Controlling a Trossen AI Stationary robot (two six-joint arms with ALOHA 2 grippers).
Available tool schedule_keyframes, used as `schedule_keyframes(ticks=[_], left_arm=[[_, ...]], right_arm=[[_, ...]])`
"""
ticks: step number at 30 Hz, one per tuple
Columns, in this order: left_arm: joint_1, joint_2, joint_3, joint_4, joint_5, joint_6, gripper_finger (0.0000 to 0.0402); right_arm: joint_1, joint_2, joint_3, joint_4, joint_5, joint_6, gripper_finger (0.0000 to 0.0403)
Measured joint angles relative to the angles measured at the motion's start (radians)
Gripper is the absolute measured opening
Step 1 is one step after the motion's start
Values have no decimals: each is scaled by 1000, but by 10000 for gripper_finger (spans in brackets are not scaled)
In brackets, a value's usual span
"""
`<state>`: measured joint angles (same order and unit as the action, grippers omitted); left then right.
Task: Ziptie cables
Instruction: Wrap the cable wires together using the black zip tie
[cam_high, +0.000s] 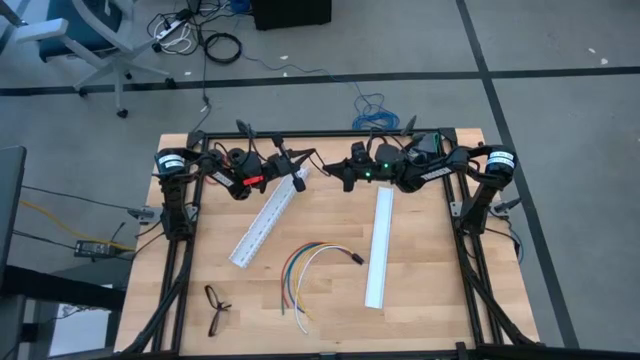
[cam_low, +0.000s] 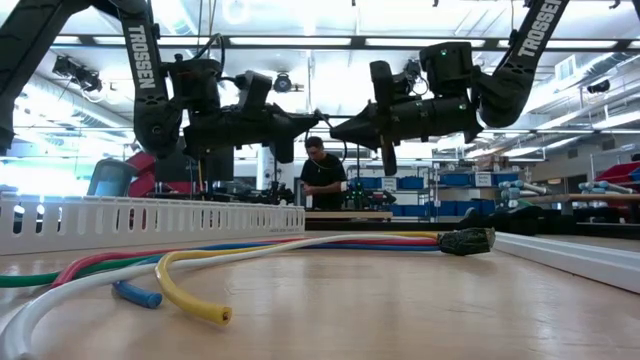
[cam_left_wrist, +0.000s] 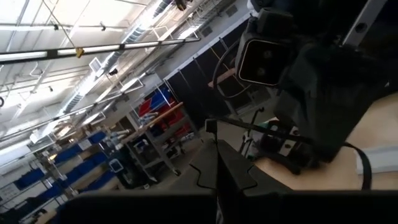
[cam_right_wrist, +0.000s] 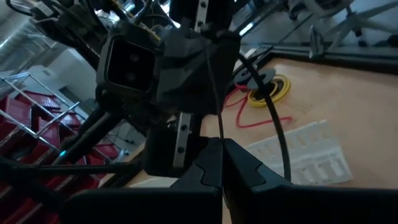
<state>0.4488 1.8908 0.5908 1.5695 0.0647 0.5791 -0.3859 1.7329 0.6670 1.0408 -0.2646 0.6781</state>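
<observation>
- The cables (cam_high: 305, 272) lie loose on the table (cam_high: 430, 300) near its front middle, their black connector (cam_low: 466, 241) pointing right.
- Two white rails (cam_high: 265, 222) flank them, one on each side.
- The left gripper (cam_high: 305, 160) hangs at the far edge, clenched.
- The right gripper (cam_high: 333, 167) faces it, fingers pinched on the ziptie (cam_right_wrist: 212, 74), a thin black strip held above the far table.

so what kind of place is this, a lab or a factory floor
Most likely a robotics lab or workshop: shelving with blue bins lines the back, a person works at a bench, and an office chair stands on the grey floor.
</observation>
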Motion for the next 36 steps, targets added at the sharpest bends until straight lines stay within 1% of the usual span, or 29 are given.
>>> schedule_keyframes(ticks=[4,15,18,30,36], left_arm=[[0,0,0,0,-1,31,1],[1,0,0,1,-11,34,1],[1,0,0,1,-12,23,1],[1,0,0,1,-14,-3,1],[2,0,0,1,-14,-14,1]], right_arm=[[0,0,0,-9,-1,0,0],[0,0,0,-9,11,0,0],[0,0,0,-9,26,0,0],[0,0,0,-42,27,-7,0],[0,0,0,-18,27,-28,0]])
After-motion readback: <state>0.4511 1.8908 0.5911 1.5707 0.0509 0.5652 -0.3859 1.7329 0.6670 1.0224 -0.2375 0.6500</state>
